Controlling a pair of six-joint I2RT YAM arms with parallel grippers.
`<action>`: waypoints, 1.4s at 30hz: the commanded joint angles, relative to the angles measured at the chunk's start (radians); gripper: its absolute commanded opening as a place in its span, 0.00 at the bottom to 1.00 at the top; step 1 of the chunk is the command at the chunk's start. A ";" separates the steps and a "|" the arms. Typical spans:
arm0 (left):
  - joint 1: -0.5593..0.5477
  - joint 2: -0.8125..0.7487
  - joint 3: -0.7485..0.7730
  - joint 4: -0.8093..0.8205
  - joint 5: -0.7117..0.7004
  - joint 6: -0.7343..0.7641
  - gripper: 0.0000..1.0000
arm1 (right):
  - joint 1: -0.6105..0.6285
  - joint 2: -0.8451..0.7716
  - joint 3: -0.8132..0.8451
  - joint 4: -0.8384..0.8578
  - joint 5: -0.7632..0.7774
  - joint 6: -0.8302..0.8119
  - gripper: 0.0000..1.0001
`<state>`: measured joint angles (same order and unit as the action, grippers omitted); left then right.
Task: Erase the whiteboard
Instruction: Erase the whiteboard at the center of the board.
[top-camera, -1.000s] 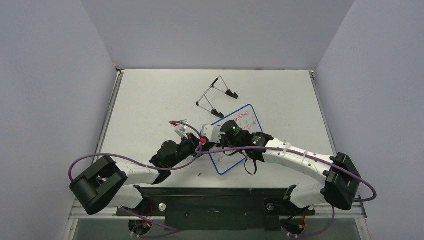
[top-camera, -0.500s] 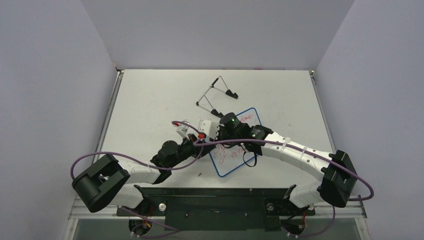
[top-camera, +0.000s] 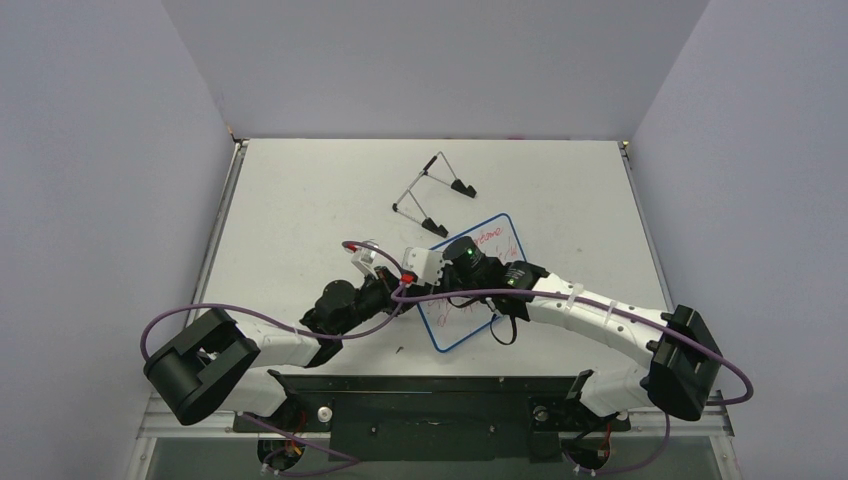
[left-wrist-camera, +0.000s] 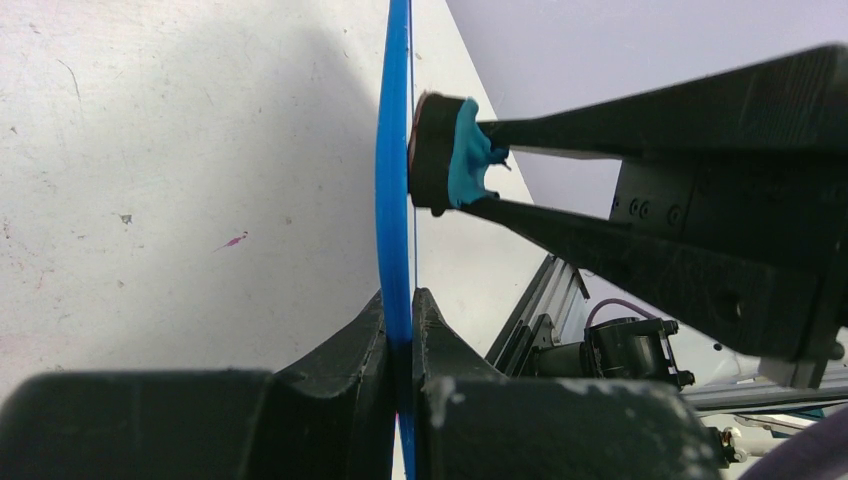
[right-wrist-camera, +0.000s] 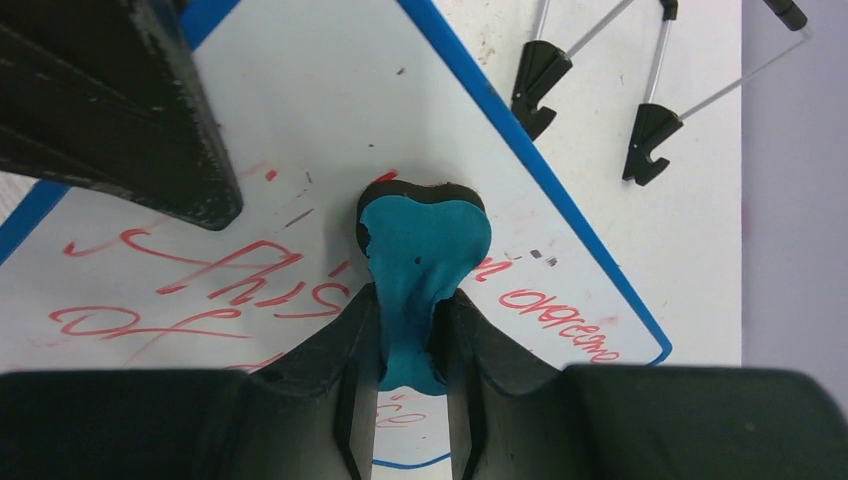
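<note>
Clamps left gripper (left-wrist-camera: 400, 300) shut on whiteboard (left-wrist-camera: 395, 150) rim, edge-on from left wrist; pinches blue eraser (right-wrist-camera: 425, 230) in right gripper (right-wrist-camera: 410, 320), pad pressed to face beside red writing (right-wrist-camera: 160, 290) shown by right wrist. Board is held up over middle of table (top-camera: 300, 200), wire easel stand (right-wrist-camera: 645, 140) near far edge.

walls (top-camera: 430, 60): plain pale lavender, three sides | table (top-camera: 300, 200): white, scuffed | light: even
</note>
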<state>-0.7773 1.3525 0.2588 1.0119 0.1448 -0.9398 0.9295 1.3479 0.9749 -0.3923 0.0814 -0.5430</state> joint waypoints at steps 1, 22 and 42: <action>-0.004 -0.013 0.054 0.174 0.043 -0.006 0.00 | -0.007 0.019 0.063 0.045 0.044 0.051 0.00; -0.004 -0.011 0.047 0.185 0.056 -0.007 0.00 | -0.051 0.055 0.085 -0.036 -0.055 0.040 0.00; -0.004 0.002 0.051 0.194 0.067 0.000 0.00 | -0.039 0.045 0.025 -0.142 -0.195 -0.092 0.00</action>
<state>-0.7715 1.3689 0.2588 1.0229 0.1394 -0.9546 0.8970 1.3979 1.0340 -0.4995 -0.0719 -0.5751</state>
